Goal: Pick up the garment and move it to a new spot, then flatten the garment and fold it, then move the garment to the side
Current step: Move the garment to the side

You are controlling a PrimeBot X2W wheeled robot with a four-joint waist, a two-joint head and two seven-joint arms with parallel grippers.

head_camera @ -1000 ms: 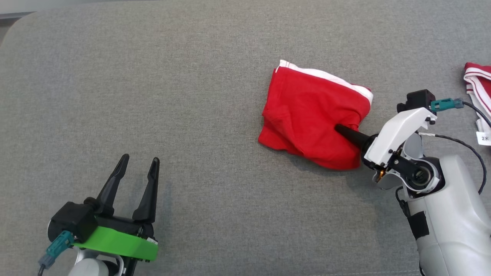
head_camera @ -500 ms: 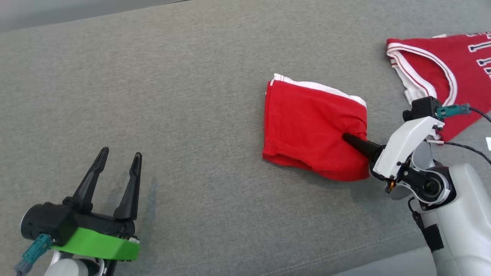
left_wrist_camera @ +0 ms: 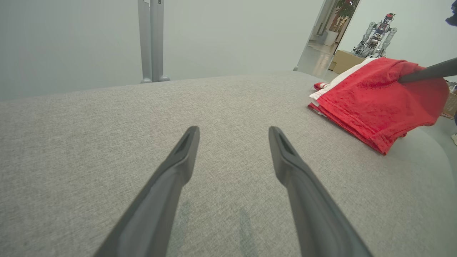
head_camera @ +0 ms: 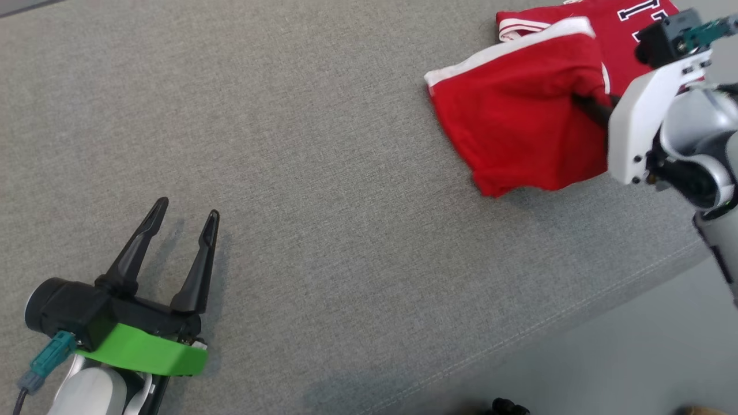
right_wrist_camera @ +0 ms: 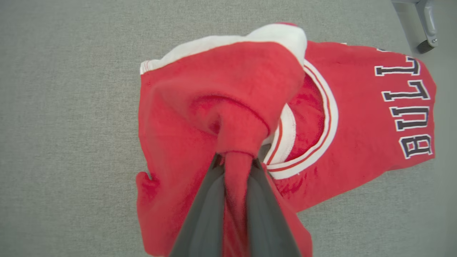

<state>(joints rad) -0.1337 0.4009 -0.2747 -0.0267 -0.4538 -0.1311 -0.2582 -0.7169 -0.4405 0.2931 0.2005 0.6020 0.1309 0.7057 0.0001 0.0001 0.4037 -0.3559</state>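
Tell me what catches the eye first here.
The bright red shorts stand out at the upper right of the head view, bunched in the shut right end effector and overlapping a lettered red jersey. At the lower left, the left end effector hangs open over the grey cushion.

We see bright, even, diffuse light from overhead. Soft shadows on the grey cushion [head_camera: 346,144] beside the left gripper [head_camera: 188,207] & under the raised red garment [head_camera: 519,127]. Slight motion blur at head view's right edge. Wrist views: wide-angle bending at edges, fingers [left_wrist_camera: 173,182] close to lens look soft.
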